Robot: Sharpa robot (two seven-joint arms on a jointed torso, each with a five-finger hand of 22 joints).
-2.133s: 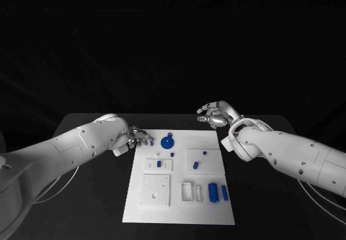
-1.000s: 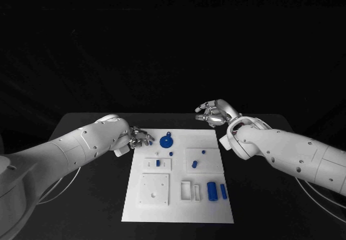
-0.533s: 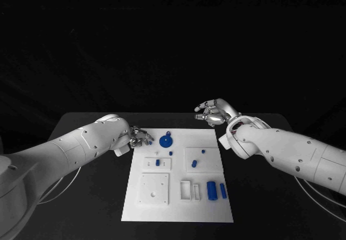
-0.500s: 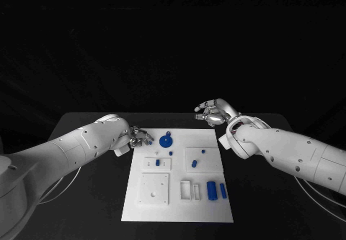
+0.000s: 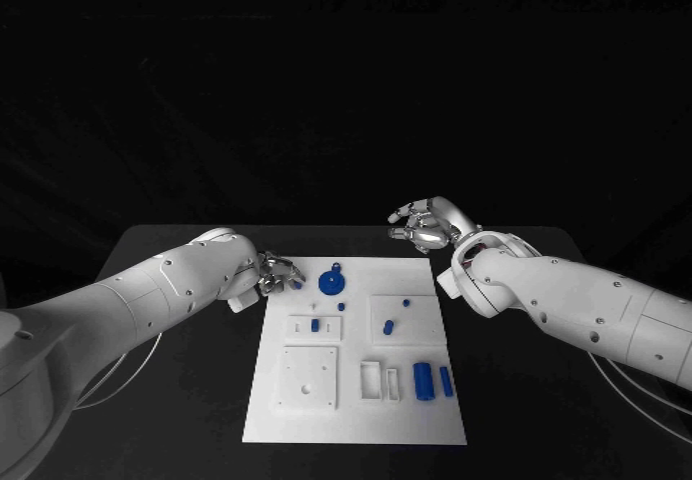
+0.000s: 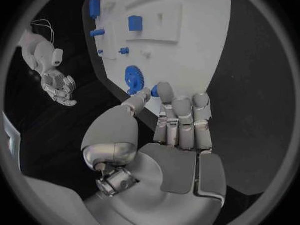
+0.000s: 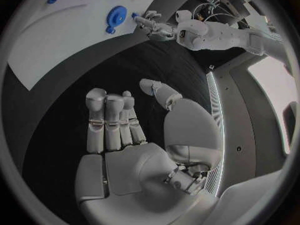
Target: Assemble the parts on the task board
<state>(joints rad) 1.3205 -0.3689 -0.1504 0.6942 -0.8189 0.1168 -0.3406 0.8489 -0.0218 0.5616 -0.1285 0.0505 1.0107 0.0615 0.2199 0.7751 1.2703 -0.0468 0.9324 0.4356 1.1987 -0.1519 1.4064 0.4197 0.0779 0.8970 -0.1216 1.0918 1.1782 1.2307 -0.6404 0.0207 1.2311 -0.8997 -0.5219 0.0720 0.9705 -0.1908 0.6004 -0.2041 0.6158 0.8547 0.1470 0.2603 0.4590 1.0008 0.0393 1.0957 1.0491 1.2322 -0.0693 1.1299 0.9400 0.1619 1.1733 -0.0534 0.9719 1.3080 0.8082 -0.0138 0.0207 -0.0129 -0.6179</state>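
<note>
Two hands are up at the far end of the table [image 5: 173, 250] from where I sit. My left hand [image 5: 278, 275] hangs over the far left corner of the white board [image 5: 289, 420], close to the blue gear [image 5: 333, 283]. From the left wrist camera, its thumb and one finger [image 6: 164, 92] come together on a small blue piece [image 6: 154, 91] just beside the gear [image 6: 133, 78]; I think the piece is pinched, though it is tiny and half hidden, so I can't be sure. The other fingers lie straight, side by side.

My right hand [image 5: 427, 227] floats above the dark tabletop beyond the board's far right corner, well apart from any part. On the right wrist camera its fingers [image 7: 107, 120] stand loosely spread with the thumb off to one side, and nothing is in the palm.

Several blue parts rest on the board: a small peg [image 5: 316, 325] in the left middle block, another peg [image 5: 388, 326] on the right square plate, and two cylinders lying flat near the right edge, side by side
</note>
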